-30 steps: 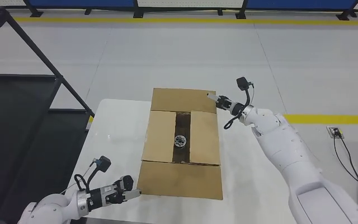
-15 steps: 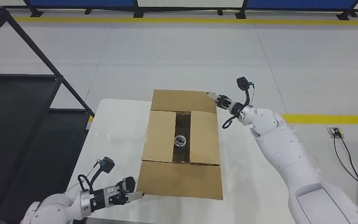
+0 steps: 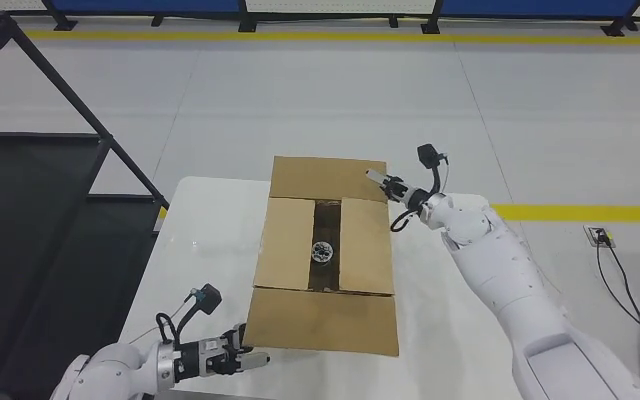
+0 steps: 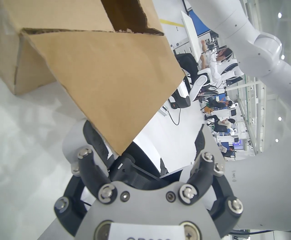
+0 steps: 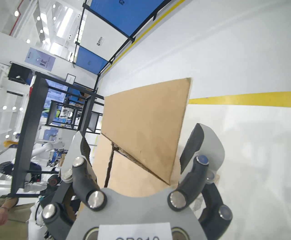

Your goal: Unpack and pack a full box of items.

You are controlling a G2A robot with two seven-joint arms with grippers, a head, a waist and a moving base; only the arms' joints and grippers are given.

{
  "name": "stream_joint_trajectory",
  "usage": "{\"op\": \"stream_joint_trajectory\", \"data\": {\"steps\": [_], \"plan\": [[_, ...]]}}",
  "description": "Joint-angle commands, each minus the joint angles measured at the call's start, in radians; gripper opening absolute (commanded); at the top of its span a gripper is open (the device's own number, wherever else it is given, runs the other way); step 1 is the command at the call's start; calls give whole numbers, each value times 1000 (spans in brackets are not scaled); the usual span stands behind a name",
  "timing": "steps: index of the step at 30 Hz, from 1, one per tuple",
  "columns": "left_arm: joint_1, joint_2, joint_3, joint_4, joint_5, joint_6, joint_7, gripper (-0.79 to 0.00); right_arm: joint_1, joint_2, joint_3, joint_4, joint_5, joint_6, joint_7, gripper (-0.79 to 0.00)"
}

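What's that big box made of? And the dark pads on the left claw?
The box looks like plain brown corrugated cardboard, matte; its torn flap edge shows a rough fibrous core. The left gripper's pads look like black rubber or plastic, ribbed; I cannot tell which.

I work at white table (image 3: 205,260). Pale grey floor (image 3: 330,90) around me, yellow stripe (image 3: 300,36) along blue wall panels (image 3: 150,6). Black metal frame (image 5: 28,136) beside my table. Ceiling lights (image 5: 16,13) on.
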Motion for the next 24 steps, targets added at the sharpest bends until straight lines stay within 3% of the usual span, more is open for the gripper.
{"op": "stream_joint_trajectory", "data": {"steps": [1, 9, 15, 20, 24], "plan": [[-3, 2, 0, -7, -15, -1, 8, 0, 5, 2, 15, 14, 32, -32, 36, 0], [-25, 7, 10, -40, -56, 23, 92, 0, 10, 17, 77, 28, 156, -173, 186, 0], [-76, 5, 21, -60, 38, 98, 238, 0, 17, 36, 121, 10, 237, -236, 312, 0], [-114, 3, 58, -78, 182, 173, 346, 0, 25, 54, 145, -35, 276, -230, 436, 0], [-148, 0, 111, -71, 238, 216, 380, 0, 31, 68, 153, -85, 296, -151, 582, 0]]}}
